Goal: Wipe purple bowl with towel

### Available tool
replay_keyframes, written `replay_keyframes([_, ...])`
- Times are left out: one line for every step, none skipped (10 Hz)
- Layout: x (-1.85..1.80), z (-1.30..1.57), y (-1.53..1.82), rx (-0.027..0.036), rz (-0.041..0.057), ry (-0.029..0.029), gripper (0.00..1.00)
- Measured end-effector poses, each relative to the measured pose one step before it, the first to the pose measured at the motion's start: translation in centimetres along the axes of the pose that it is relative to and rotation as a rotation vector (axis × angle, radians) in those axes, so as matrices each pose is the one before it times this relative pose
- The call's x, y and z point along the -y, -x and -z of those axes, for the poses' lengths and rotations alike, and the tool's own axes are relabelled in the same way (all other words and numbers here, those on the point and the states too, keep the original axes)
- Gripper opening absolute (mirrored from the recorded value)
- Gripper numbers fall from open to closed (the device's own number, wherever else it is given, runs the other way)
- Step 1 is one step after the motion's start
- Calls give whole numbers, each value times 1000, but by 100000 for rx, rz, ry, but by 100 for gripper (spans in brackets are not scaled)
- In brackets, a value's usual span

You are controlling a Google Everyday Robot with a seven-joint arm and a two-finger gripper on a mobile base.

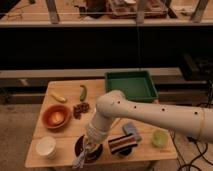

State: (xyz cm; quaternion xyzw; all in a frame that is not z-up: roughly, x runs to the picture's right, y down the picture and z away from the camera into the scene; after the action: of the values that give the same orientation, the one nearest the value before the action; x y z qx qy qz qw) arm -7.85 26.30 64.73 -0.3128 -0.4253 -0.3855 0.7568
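Holding the hand [89, 145], clamped on the towel [80, 160], above the purple bowl [97, 154] at the desk's [67, 134] front edge beside the white cup [46, 147], ideally sweeping firm circles round the inside without nudging the bowl off.

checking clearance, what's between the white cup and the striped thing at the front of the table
The purple bowl sits between them. The gripper is down over it, and the towel hangs at its near rim. This shows in the camera view.
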Motion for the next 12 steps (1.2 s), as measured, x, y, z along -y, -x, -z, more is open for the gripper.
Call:
replay_keyframes([-262,-1261,-107,1714,-682,1441,0])
replay_keyframes([47,-984,42,1356,-320,1666,0])
replay_keyframes([42,-342,-23,180,-572,1071,0])
replay_keyframes([-219,-279,-74,53,-925,1646,0])
replay_keyframes([-156,-15,-406,-321,-1814,183,0])
replay_keyframes([-698,590,-1098,-1209,-2779,709,0])
replay_keyframes([-496,581,-1196,-1081,-1891,391,0])
replay_keyframes([-373,631,-1555,-1281,-2023,606,0])
replay_keyframes([335,422,-1287,-1240,-1393,-214,0])
replay_keyframes([519,263,-738,-894,-202,-167,0])
replay_keyframes([470,126,-277,-477,455,-285,0])
replay_keyframes([955,-45,46,-170,1575,-96,0])
